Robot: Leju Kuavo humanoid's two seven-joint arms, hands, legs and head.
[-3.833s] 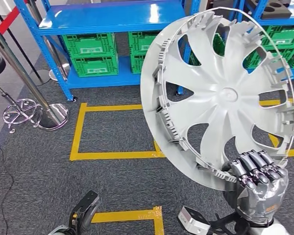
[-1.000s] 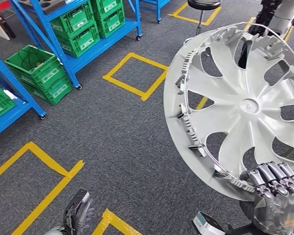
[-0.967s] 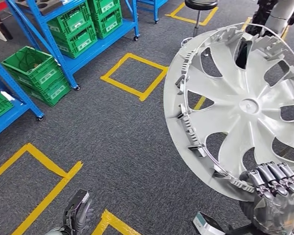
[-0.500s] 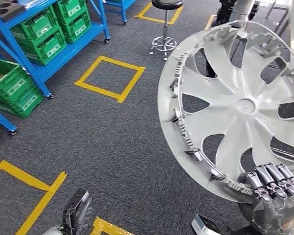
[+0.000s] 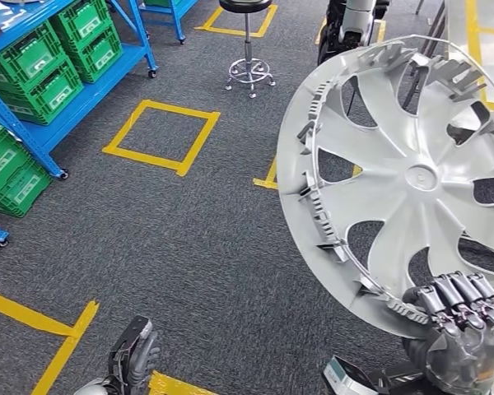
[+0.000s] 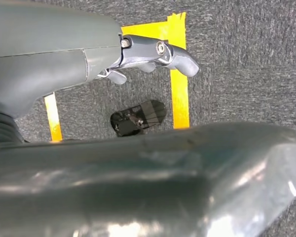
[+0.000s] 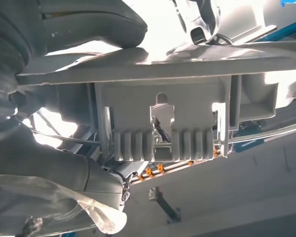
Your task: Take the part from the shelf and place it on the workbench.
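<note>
The part is a large silver wheel cover [image 5: 412, 177] with curved spokes. It stands upright on the right of the head view, its ribbed back side facing me. My right hand [image 5: 459, 325] grips its lower rim from below, fingers curled over the edge. The right wrist view shows the cover's rim and clips [image 7: 161, 118] close up against that hand [image 7: 57, 182]. My left hand [image 5: 132, 358] hangs low at the bottom left over the carpet and holds nothing. In the left wrist view its fingers [image 6: 154, 52] stretch out above yellow floor tape.
Blue shelving with green crates [image 5: 39, 62] runs along the upper left. A black stool [image 5: 248, 33] stands at the top centre, and a dark machine base [image 5: 350, 25] beyond it. Yellow tape squares [image 5: 160, 136] mark the grey carpet.
The whole scene has slid left as the camera turned: the shelves moved to the left edge and the stool came into view. The wheel cover stays in my right hand.
</note>
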